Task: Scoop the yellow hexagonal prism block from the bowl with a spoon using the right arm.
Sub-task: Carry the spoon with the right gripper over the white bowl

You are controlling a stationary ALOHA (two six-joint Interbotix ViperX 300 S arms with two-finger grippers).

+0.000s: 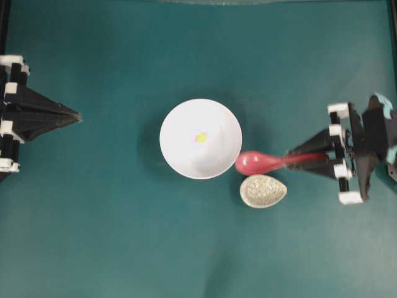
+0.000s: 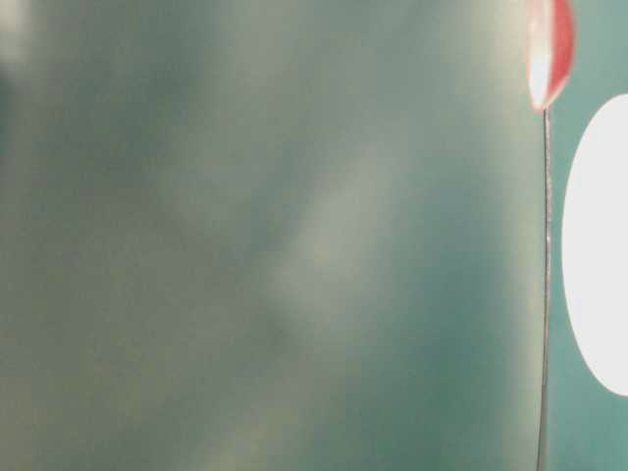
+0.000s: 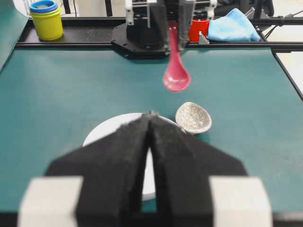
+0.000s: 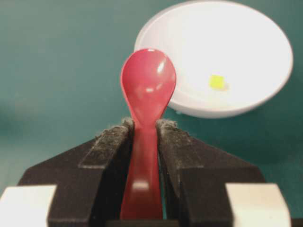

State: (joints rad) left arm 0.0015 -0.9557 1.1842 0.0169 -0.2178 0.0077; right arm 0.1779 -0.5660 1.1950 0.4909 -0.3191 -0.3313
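The white bowl sits mid-table with the tiny yellow block near its centre. My right gripper is shut on the handle of the red-pink spoon. The scoop hangs just outside the bowl's rim, on the side toward the right arm. In the right wrist view the spoon points forward from the gripper, with the bowl and the block ahead to the right. My left gripper is shut and empty, far to the left of the bowl; it also shows in the left wrist view.
A small speckled egg-shaped spoon rest lies just below the spoon's scoop, beside the bowl. In the left wrist view, stacked cups, a red cup and a blue cloth sit on the ledge beyond the table's far edge.
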